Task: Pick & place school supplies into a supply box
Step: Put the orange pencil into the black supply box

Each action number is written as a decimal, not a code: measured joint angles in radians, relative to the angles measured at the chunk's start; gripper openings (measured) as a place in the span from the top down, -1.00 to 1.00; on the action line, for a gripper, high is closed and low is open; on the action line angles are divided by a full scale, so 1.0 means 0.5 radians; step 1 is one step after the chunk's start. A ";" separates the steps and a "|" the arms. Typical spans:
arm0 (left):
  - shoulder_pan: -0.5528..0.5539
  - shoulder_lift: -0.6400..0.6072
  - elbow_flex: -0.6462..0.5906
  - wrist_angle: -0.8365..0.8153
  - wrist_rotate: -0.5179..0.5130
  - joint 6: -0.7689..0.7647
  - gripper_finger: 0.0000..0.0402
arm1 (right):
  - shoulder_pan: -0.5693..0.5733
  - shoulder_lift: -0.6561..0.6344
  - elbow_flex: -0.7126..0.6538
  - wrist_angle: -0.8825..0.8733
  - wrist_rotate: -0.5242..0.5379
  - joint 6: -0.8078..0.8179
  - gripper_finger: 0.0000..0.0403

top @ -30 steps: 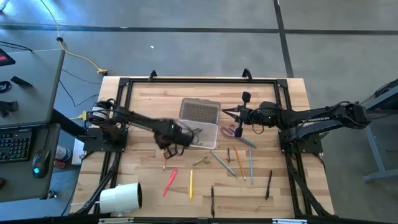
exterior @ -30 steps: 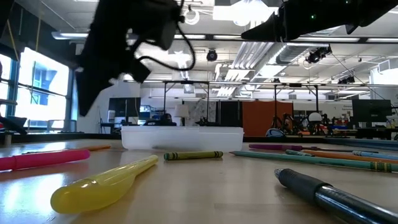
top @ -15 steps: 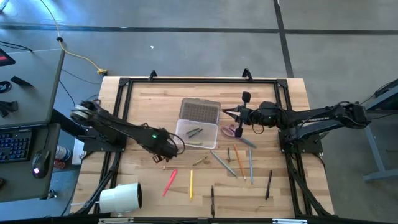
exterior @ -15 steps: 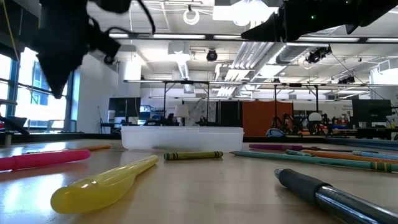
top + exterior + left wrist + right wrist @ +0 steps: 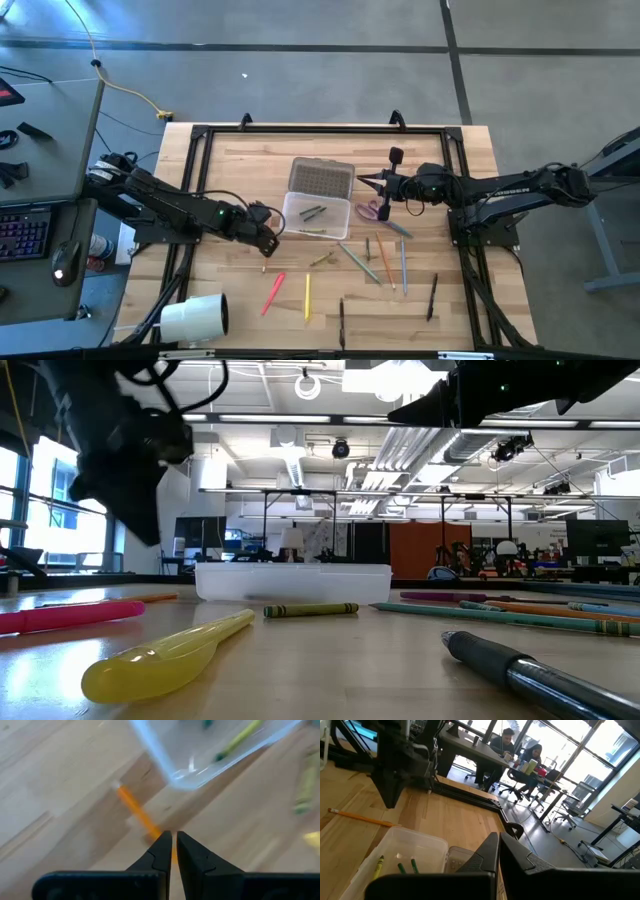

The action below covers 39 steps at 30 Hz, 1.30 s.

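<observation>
Orange pencil beside the supply box: light, stiff, slippery; pinch mid-shaft. Left gripper hovers over it, nearly pressed together; right gripper shut.

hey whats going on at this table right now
A two-armed robot is putting school supplies into a clear supply box. The left gripper, its fingers nearly together, is right over an orange pencil lying on the wood beside the box. A few crayons are already in the box. The right gripper hangs shut above the table near the box, holding nothing. More pens and pencils lie scattered on the table.
</observation>
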 joint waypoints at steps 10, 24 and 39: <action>0.001 0.114 -0.072 0.076 -0.007 0.027 0.43 | 0.000 0.000 0.000 0.011 0.000 0.002 1.00; 0.001 0.450 -0.070 0.215 -0.145 -0.070 0.37 | -0.001 0.001 0.000 0.011 0.000 0.006 1.00; 0.001 0.653 -0.064 0.248 -0.415 -0.172 0.92 | -0.001 0.001 0.000 0.011 0.000 0.006 1.00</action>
